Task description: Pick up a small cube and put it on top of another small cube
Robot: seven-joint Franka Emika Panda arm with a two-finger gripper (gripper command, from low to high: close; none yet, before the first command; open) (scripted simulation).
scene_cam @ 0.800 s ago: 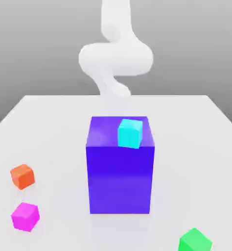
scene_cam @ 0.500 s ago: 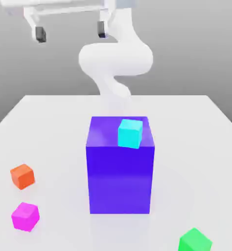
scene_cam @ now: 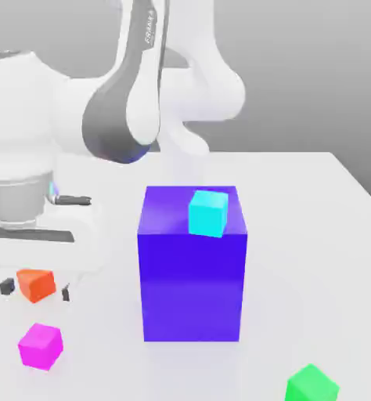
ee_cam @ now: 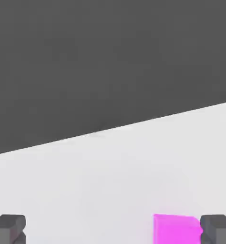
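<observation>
The small magenta cube [scene_cam: 40, 345] lies on the white table near the front, at the exterior view's left. My gripper [scene_cam: 36, 290] hangs open just above it. Its dark fingertips [scene_cam: 7, 287] show on either side of the orange cube [scene_cam: 36, 284] in that view; whether they are level with the orange cube I cannot tell. In the hand view the magenta cube [ee_cam: 177, 229] sits between the two fingers [ee_cam: 219, 228], close beside one of them, and my gripper [ee_cam: 113, 231] holds nothing. A cyan small cube [scene_cam: 208, 213] rests on top of the big blue-purple block [scene_cam: 192, 282].
A green small cube [scene_cam: 311, 385] lies at the table's front edge, at the exterior view's right. The tall blue-purple block stands mid-table, to the right of the hand. The arm's white links [scene_cam: 134, 86] arch over the table's left half.
The hand has come down from high above the table to just over the cubes at the exterior view's left, fingers still spread. No cube has moved.
</observation>
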